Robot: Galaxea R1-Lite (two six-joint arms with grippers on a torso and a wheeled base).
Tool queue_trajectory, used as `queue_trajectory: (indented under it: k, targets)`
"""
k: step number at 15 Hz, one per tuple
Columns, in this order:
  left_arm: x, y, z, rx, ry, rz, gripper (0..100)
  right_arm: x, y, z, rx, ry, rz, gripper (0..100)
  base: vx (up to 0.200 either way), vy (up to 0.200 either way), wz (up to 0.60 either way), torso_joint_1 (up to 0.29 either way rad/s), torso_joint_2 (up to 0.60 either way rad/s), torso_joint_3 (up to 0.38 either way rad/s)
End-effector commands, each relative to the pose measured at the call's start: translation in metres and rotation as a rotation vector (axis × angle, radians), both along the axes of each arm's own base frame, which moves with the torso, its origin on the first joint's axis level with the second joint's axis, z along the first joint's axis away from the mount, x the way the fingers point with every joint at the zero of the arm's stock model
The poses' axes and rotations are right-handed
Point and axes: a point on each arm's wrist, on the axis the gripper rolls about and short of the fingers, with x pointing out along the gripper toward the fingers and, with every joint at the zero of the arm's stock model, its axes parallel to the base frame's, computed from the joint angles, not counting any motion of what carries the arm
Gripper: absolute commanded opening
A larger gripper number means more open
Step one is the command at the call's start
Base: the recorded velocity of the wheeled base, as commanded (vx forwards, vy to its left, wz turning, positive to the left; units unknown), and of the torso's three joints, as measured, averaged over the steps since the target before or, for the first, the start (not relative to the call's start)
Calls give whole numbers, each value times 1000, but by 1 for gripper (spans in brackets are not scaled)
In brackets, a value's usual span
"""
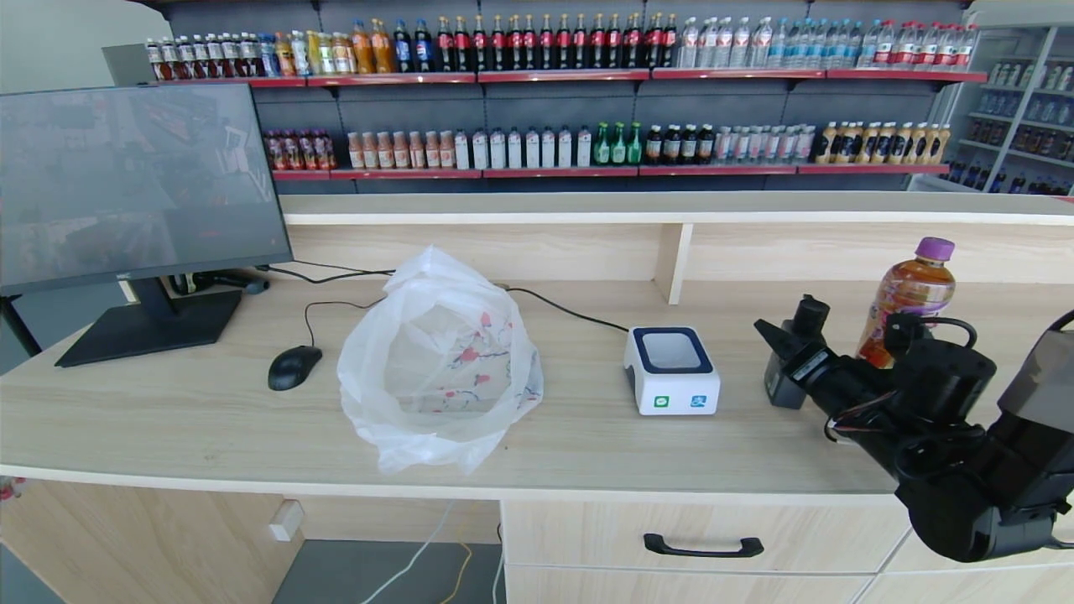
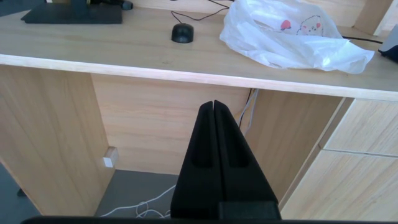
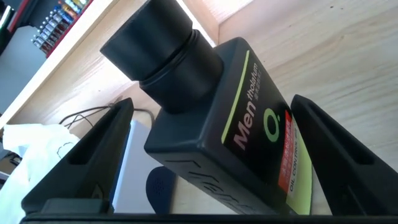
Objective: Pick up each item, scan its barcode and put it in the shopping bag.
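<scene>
— Where is the black bottle (image 3: 236,143)?
— It stands cap-up on the counter (image 1: 587,436), just right of the scanner (image 1: 671,369).
— And the right gripper (image 3: 211,104)?
— Open wide, one finger on each side of the bottle.

Matte black arm (image 1: 965,445), red wires (image 1: 841,417), tapered tool (image 2: 213,107)

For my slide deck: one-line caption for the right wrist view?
Open right pincer straddling a black bottle on the wooden counter, scanner beyond.

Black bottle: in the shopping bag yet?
No, the black bottle is on the robot's right of the scanner, while the bag lies on the scanner's other side.
</scene>
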Motion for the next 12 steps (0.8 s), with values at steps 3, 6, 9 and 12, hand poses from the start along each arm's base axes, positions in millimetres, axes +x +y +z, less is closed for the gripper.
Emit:
queue_trajectory:
  k: [3,6,9,12]
  targets:
    - [0,0,0,-1,1,0,0,3,1,-6,-1,13,4,100,0,0,0,0,0,0]
    - [0,0,0,-1,0,0,0,3,4,-6,-1,13,12,100,0,0,0,0,0,0]
    - [0,0,0,-1,0,0,0,3,5,-6,1,15,15,100,0,0,0,0,0,0]
    - [0,0,0,-1,0,0,0,2,6,-7,1,17,16,100,0,0,0,0,0,0]
